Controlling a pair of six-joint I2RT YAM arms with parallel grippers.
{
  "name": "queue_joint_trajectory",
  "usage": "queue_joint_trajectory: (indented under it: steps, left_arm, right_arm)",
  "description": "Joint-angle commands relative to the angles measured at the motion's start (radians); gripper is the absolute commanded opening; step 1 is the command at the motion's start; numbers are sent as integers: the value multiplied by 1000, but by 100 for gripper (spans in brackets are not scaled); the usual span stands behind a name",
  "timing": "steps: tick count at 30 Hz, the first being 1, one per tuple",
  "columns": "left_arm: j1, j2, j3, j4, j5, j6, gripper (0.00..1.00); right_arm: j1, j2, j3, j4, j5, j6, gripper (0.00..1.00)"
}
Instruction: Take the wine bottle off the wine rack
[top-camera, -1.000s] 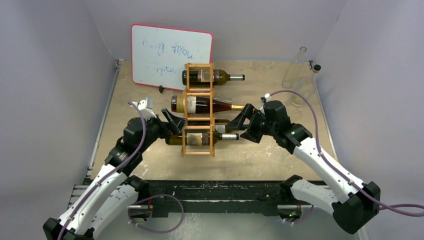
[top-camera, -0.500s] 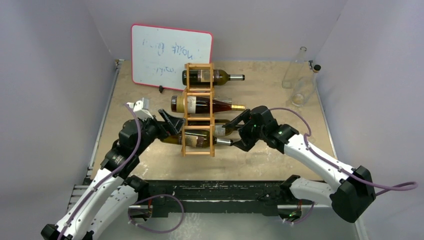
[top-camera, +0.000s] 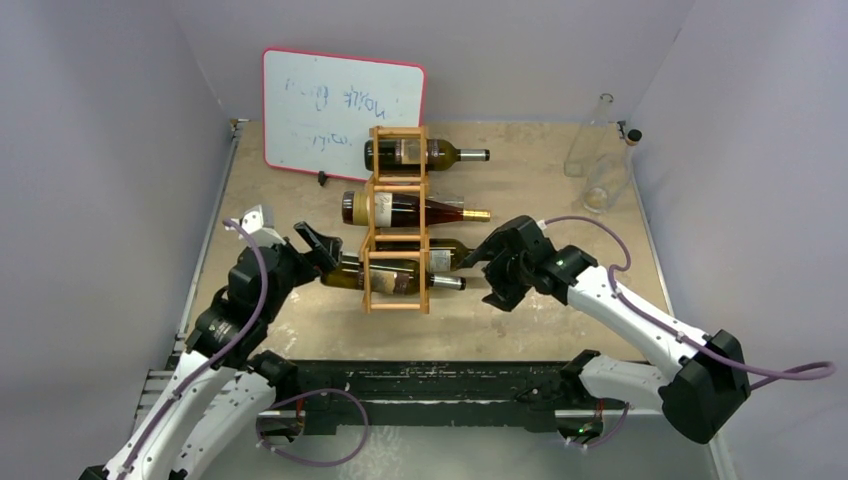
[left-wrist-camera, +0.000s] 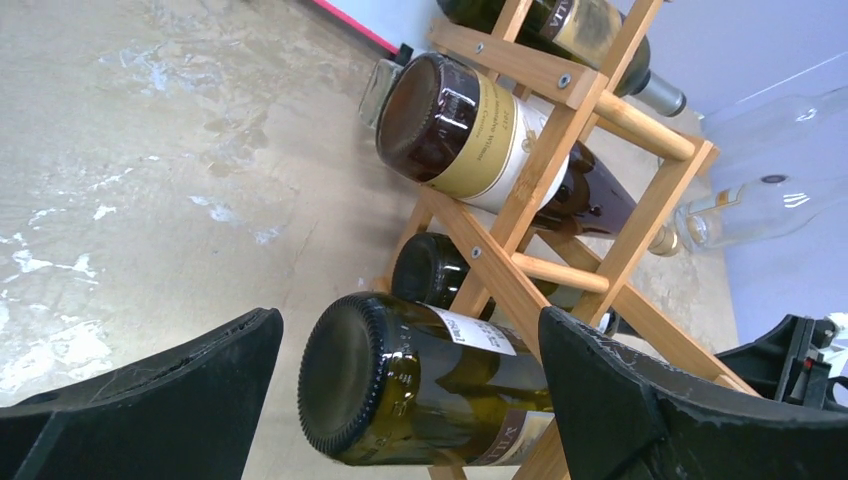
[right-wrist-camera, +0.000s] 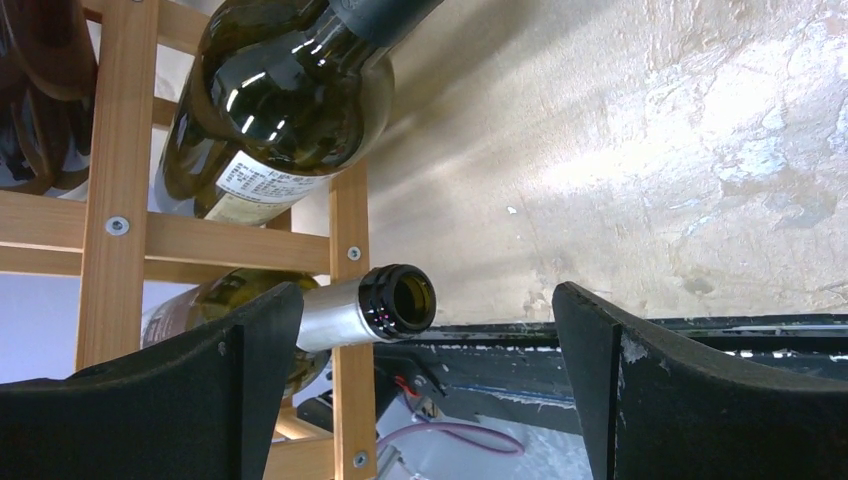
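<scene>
Top view with both wrist views. The rack (top-camera: 397, 230) is a light tan wooden frame of thin slats and square openings, screwed at its joints, and it stands mid-bench (top-camera: 300, 330). The bottle (top-camera: 395, 278) I am after lies level in the rack's nearest opening as the top view shows it. Its base points left and its neck points right, and both ends stick out past the slats. It is dark green glass with a pale printed label, a ribbed edge round the base (left-wrist-camera: 340, 385), silver foil on the neck and an open dark mouth (right-wrist-camera: 400, 300). Three other bottles (top-camera: 400, 210) fill the openings beyond it.

My left hand (top-camera: 322, 255) is spread wide at the left of the rack. In its wrist view the bottle's base lies between the two black fingers (left-wrist-camera: 180, 385). A thin gap shows on one side, and on the other side the glass runs behind the finger, so I cannot tell whether it touches there.

My right hand (top-camera: 492, 270) is also spread wide, at the right of the rack. In its wrist view the mouth sits between the fingers (right-wrist-camera: 650, 400). The foil neck runs close by one finger and is well clear of the other. Neither hand holds anything.

A red-edged whiteboard (top-camera: 340, 110) leans at the far wall.
</scene>
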Motion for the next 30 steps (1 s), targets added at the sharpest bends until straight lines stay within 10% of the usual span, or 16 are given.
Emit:
queue_joint_trajectory:
  steps: [1, 16, 30]
  left_arm:
    - [-1, 9, -35, 78, 25, -35, 99]
    - [-1, 85, -180, 333, 447, -221, 75]
    - [-1, 42, -159, 300, 481, -220, 77]
  right_arm:
    - [5, -40, 19, -18, 13, -20, 97]
    - [9, -24, -155, 321, -179, 164, 93]
    - [10, -17, 1, 107, 49, 160, 80]
